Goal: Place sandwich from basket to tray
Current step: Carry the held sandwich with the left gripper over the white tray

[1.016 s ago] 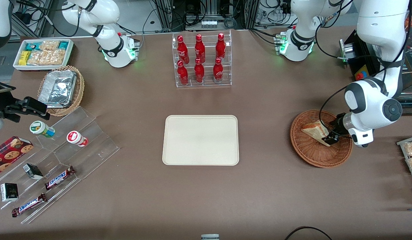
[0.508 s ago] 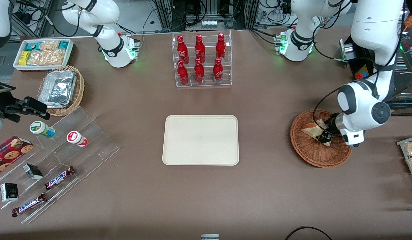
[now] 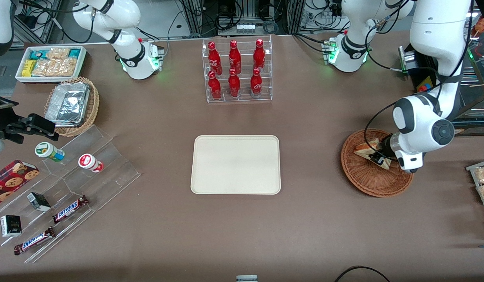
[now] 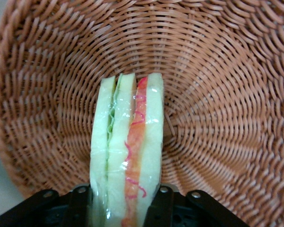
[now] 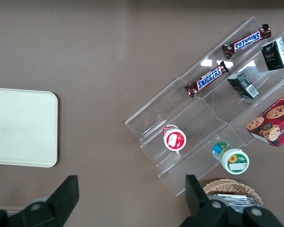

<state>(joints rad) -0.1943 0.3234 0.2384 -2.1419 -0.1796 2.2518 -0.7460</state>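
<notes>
The reddish-brown woven basket (image 3: 373, 178) sits toward the working arm's end of the table. The clear-wrapped sandwich (image 3: 365, 149) is a pale wedge in the basket. In the left wrist view the sandwich (image 4: 128, 142) shows red and green filling, with the basket (image 4: 217, 94) weave below it. My gripper (image 3: 377, 158) is shut on the sandwich; its black fingers (image 4: 80, 203) press both bread faces. The sandwich still rests on the basket floor. The cream tray (image 3: 236, 164) lies at the table's middle, bare; it also shows in the right wrist view (image 5: 21, 127).
A clear rack of red bottles (image 3: 236, 70) stands farther from the camera than the tray. A tan wicker basket with a foil container (image 3: 71, 105), a white bin of snacks (image 3: 50, 62) and a clear stepped stand with snacks (image 3: 69, 184) lie toward the parked arm's end.
My gripper and the sandwich have shifted slightly toward the tray and away from the camera in the basket; the sandwich has not risen.
</notes>
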